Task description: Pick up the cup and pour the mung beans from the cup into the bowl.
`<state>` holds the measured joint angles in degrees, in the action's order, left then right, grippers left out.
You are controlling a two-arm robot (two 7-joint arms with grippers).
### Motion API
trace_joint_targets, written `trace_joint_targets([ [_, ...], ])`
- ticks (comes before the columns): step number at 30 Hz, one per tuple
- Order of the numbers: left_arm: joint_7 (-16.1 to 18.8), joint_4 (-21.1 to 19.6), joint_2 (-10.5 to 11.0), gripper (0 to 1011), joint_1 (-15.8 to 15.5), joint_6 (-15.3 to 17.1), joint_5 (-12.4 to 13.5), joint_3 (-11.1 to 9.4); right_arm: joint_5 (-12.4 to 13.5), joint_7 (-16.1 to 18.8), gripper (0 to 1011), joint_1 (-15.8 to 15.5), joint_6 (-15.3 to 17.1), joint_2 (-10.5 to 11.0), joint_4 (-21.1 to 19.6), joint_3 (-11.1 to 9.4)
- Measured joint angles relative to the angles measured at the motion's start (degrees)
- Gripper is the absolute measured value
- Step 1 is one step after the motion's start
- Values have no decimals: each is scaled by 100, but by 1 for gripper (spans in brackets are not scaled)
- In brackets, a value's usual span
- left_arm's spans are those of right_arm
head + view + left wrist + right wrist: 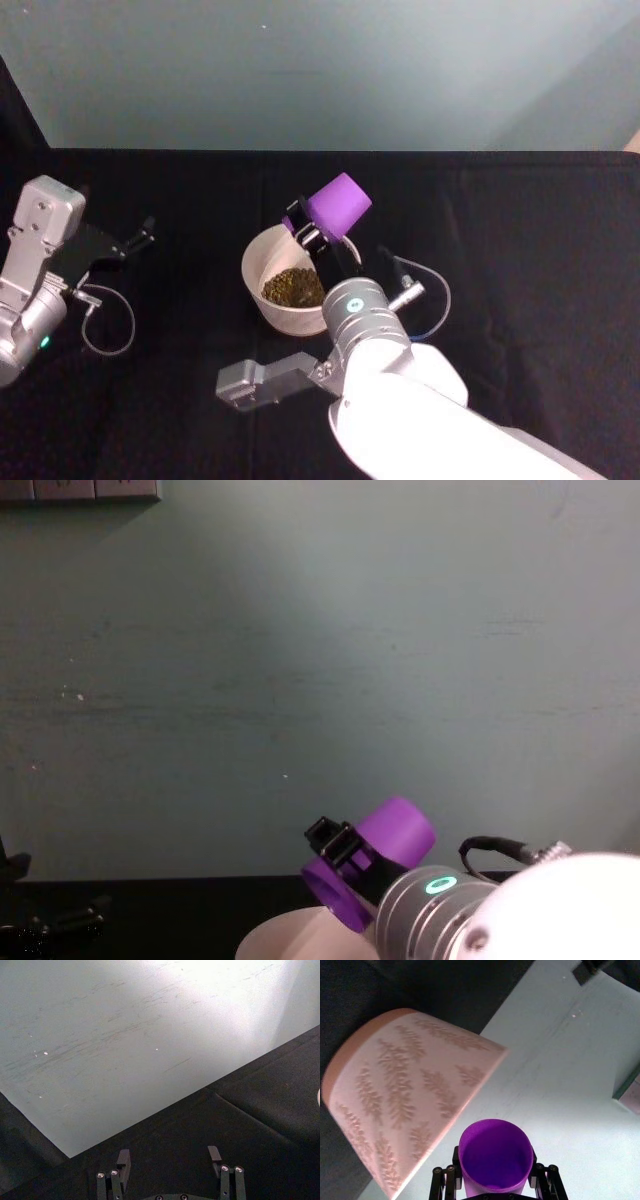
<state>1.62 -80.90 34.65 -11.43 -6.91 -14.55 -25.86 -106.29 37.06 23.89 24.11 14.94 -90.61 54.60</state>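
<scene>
plastic of the purple cup (338, 205) looks light, stiff and smooth; we see our right tool (310, 235) pinching its sides, tipped above the bowl (258, 262) where mung beans (292, 287) lie. left tool (169, 1160) rests spread, far left.

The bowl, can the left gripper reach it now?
Probably yes, from its left side: bare cloth lies between the left gripper and the bowl, though the right gripper holds the cup tipped over it.

Head camera looks down on the black cloth table (520, 250); chest camera, low, faces the pale wall (300, 630). Both share the purple plastic cup (397, 833), chest's 6 o'clock.
</scene>
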Motion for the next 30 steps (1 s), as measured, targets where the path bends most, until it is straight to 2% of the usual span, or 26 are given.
trace_joint_targets([
  [2,0,0,0,1000,0,0,0,0,172,-102,723,-44,7,1,-55,-90],
  [3,0,0,0,1000,0,0,0,0,396,-227,723,-102,13,-1,-113,-217],
  [5,0,0,0,1000,0,0,0,0,637,-354,723,-165,15,-4,-173,-354],
  [6,0,0,0,1000,0,0,0,0,934,-510,723,-239,6,-11,-252,-523],
  [8,0,0,0,1000,0,0,0,0,1300,-700,723,-338,-29,-33,-331,-745],
  [9,0,0,-1,1000,0,0,0,-1,1692,-886,723,-451,-105,-75,-417,-996],
  [10,0,0,-1,1000,0,0,0,-1,1692,-886,723,-451,-105,-75,-417,-996],
  [12,0,0,0,1000,0,-1,0,0,2575,-1153,723,-569,-173,-111,-567,-1400],
  [13,0,0,0,1000,0,-1,0,0,2575,-1153,723,-569,-173,-111,-567,-1400],
  [14,0,0,0,1000,0,-1,0,0,2999,-1206,723,-616,-212,-153,-622,-1611],
  [15,0,0,0,1000,0,0,0,0,3189,-1206,723,-631,-222,-180,-644,-1713],
  [16,0,0,0,1000,0,0,0,0,3547,-1188,723,-659,-240,-237,-675,-1917],
  [18,0,0,0,1000,0,-1,0,0,3904,-1150,723,-683,-251,-291,-700,-2115],
  [19,0,0,0,1000,0,0,0,0,4222,-1116,723,-708,-260,-333,-722,-2306],
  [25,0,0,0,1000,0,0,0,0,5096,-1010,723,-769,-277,-447,-769,-2878],
  [26,0,0,0,1000,0,0,0,0,5353,-951,723,-779,-297,-471,-769,-3032],
  [27,0,0,0,1000,0,-1,0,0,5494,-918,723,-785,-320,-485,-768,-3118],
  [28,0,0,0,1000,0,-1,0,0,5798,-849,723,-794,-374,-510,-750,-3283],
  [30,0,0,0,1000,0,0,0,0,6073,-782,723,-804,-429,-536,-714,-3439],
])
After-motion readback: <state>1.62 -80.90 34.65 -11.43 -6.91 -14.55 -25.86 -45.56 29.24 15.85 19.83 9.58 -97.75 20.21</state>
